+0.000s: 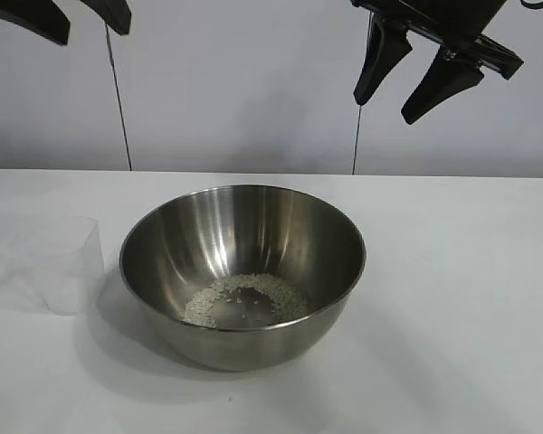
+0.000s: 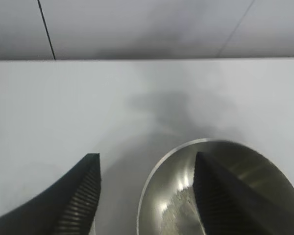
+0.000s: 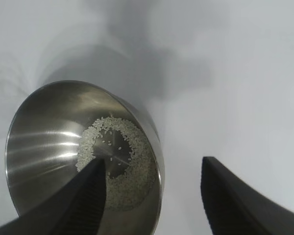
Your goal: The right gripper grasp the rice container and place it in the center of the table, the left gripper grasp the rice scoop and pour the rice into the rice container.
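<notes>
Rice container (image 1: 242, 271) x1 (scoop (image 1: 65, 262) x1)

Setting is reading as a robotics lab test bench, not a kitchen. A plain white worktop (image 1: 462, 298) is standing against a bare pale panelled wall (image 1: 244, 90) with thin dark seams. Two black robot arms are hanging in from above. Only staged props are sitting out: a steel bowl (image 1: 253, 226) and a plastic cup (image 1: 68, 262).
</notes>
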Controlling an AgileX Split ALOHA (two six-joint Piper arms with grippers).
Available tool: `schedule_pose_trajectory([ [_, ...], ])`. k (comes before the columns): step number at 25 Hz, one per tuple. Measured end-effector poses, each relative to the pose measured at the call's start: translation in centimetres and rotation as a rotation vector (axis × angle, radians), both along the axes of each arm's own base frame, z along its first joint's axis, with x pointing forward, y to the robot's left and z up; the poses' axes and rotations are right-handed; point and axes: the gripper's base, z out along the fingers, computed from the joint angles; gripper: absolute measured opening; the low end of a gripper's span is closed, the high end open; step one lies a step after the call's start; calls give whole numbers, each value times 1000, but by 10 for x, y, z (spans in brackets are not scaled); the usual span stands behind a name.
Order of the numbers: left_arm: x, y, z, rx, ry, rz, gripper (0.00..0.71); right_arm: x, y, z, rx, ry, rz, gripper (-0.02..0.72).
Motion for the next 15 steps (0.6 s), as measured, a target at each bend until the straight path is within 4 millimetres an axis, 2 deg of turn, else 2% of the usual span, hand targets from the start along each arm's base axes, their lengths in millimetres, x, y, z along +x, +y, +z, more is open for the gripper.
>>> schedule_pose_trajectory([
  [6,14,-2,-12,-61,172,-102,414,0,0,0,0,-1,0,399],
  [15,16,-3,-19,-44,218,-109,414,-2,1,0,11,20,5,399],
])
